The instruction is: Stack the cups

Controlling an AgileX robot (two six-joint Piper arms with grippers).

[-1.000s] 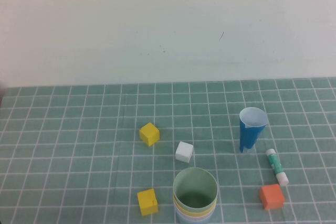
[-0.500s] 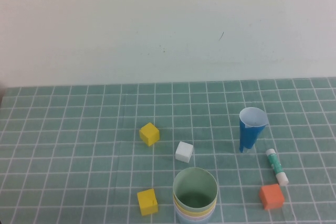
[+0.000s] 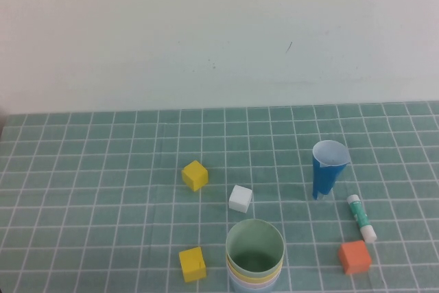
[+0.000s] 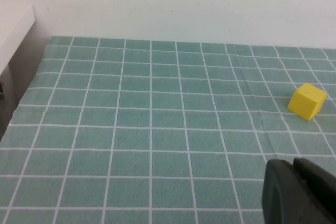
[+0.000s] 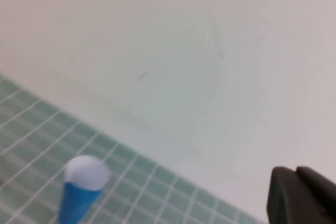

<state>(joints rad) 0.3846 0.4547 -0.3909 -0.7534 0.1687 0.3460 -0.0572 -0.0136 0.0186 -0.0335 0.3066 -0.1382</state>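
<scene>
Green checked tablecloth [image 3: 103, 169]: nested pastel plastic cups [image 3: 255, 255], sage green innermost, stand at near edge; dark-blue tapered cup [image 3: 328, 168] stands apart, empty. Left gripper [image 4: 299, 192] and right gripper [image 5: 299, 195] closed, holding nothing, off the high view.

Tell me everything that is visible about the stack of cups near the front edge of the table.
The stack of nested pastel plastic cups stands upright on the green checked tablecloth, near its front edge. The sage green cup is the innermost one and its open mouth faces up. Below its rim show the rims of a yellow cup and paler ones, whose colours I cannot tell. Its base is cut off by the picture's edge. Nothing touches it; the small white cube lies just behind it, apart.
</scene>
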